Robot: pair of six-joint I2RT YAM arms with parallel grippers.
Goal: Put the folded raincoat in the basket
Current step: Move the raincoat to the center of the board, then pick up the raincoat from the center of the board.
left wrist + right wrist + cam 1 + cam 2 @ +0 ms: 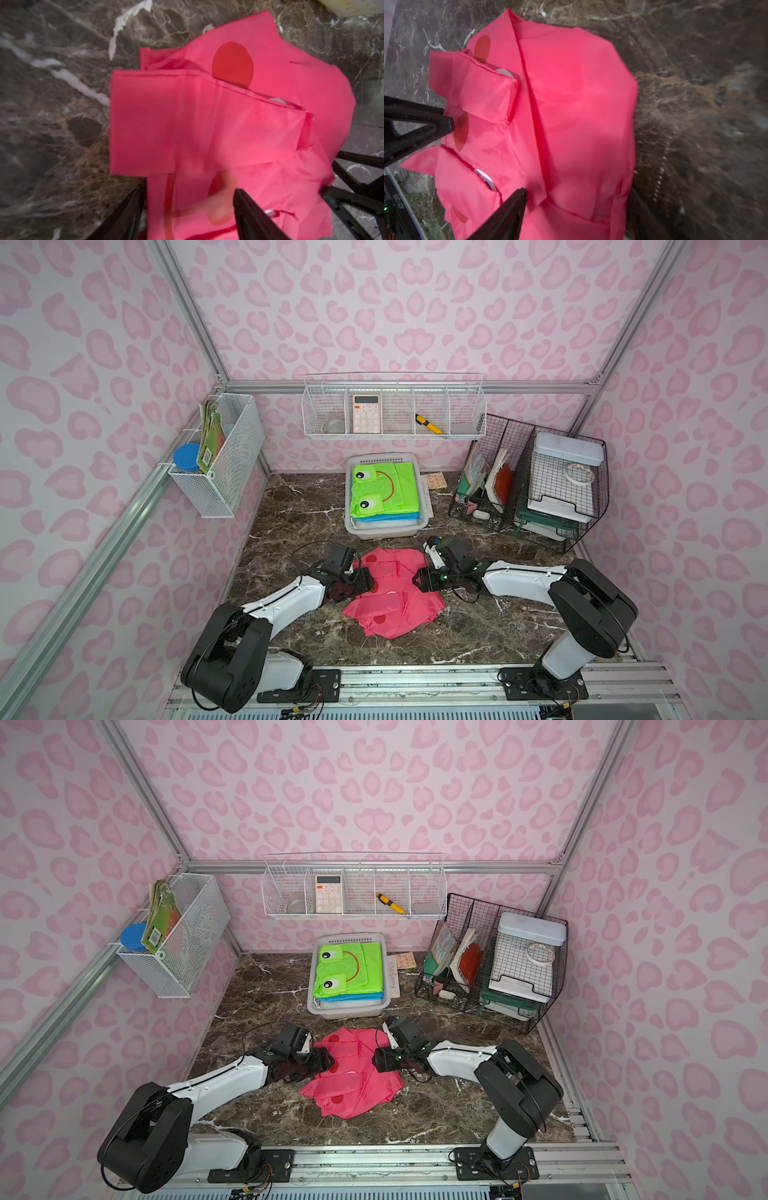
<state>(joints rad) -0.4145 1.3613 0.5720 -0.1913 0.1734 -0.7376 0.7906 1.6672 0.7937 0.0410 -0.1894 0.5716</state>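
The folded raincoat (pixel 390 593) (pixel 353 1081) is pink with red dots and lies on the marble table in front of the basket. The white basket (pixel 386 531) (pixel 349 1012) holds a green frog raincoat (pixel 384 489) on top of a blue one. My left gripper (pixel 368 578) (pixel 188 191) is at the pink raincoat's left edge, jaws apart with fabric (pixel 207 124) between them. My right gripper (pixel 419 578) (pixel 577 193) is at its right edge, jaws wide and astride the fabric (pixel 571 104). Neither has lifted it.
A white wire shelf (pixel 395 435) on the back wall holds a calculator and a yellow cutter. A white wire bin (pixel 216 472) hangs on the left wall. Black wire racks (pixel 532 489) with books and boxes stand at the right, close to the basket.
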